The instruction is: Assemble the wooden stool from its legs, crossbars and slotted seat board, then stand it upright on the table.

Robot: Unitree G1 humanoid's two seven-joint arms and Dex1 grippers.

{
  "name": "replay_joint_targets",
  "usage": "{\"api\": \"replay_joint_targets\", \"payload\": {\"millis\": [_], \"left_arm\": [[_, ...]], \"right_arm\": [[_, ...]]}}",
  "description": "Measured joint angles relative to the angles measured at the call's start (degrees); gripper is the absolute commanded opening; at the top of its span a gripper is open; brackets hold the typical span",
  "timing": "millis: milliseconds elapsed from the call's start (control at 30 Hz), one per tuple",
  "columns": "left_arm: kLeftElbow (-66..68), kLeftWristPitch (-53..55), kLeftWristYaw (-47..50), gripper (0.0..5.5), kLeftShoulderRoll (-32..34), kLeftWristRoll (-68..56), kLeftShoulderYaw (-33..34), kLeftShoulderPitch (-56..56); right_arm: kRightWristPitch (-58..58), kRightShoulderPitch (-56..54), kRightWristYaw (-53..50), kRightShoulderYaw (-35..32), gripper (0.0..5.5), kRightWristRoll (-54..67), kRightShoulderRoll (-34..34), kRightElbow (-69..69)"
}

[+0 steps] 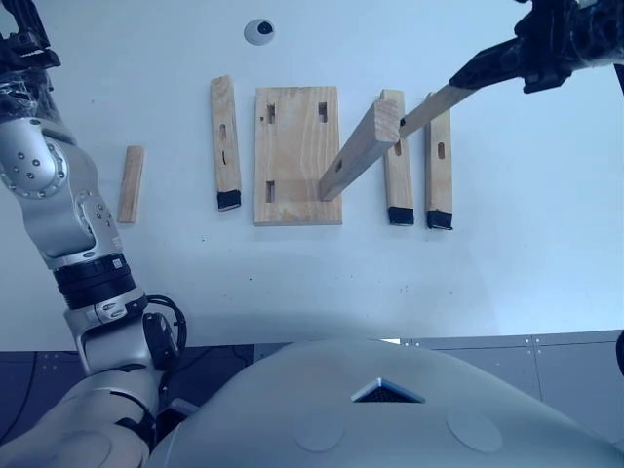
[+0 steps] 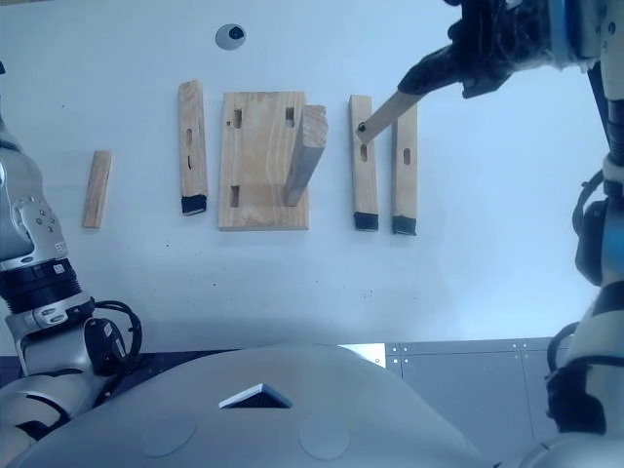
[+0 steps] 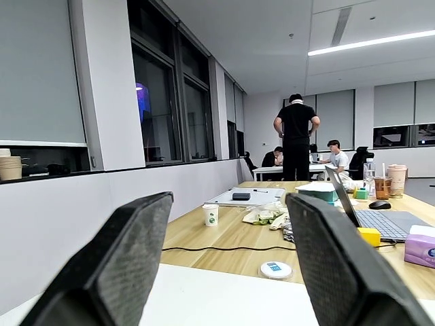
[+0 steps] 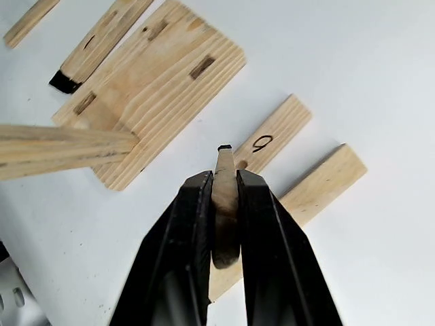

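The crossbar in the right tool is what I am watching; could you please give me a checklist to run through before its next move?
1. Grip: right tool shut on crossbar: ok.
2. Base: standing leg set in seat board: ok; fully seated, cannot tell.
3. Joint: crossbar tip inside standing leg: not ok, apart in right eye view.
4. Support: left tool open, empty: ok.
5. Stock: spare crossbar and lying legs on table: ok.
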Motion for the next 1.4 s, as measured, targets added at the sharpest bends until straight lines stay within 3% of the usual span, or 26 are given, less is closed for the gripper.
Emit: {"api": "replay_joint_targets", "payload": {"millis": [333,633,1400], "left_arm": [[0.5,-0.1,-0.9,3.04,-2.1,0.1,0.9,0.3],[0.6,0.0,-0.9,3.04,-2.8,0.7,1.7,0.3],[-1.8,2.3,0.2,3.04,-4.6,1.1,2.3,0.5]], "right_arm": [[3.7,4.0,-6.1,-2.3,0.40,1.2,2.8,0.6],[9.3,1.5,-12.0,-9.2,0.40,2.9,9.2,7.9],[9.8,2.4,-20.1,-10.7,0.40,6.8,9.5,10.0]]}}
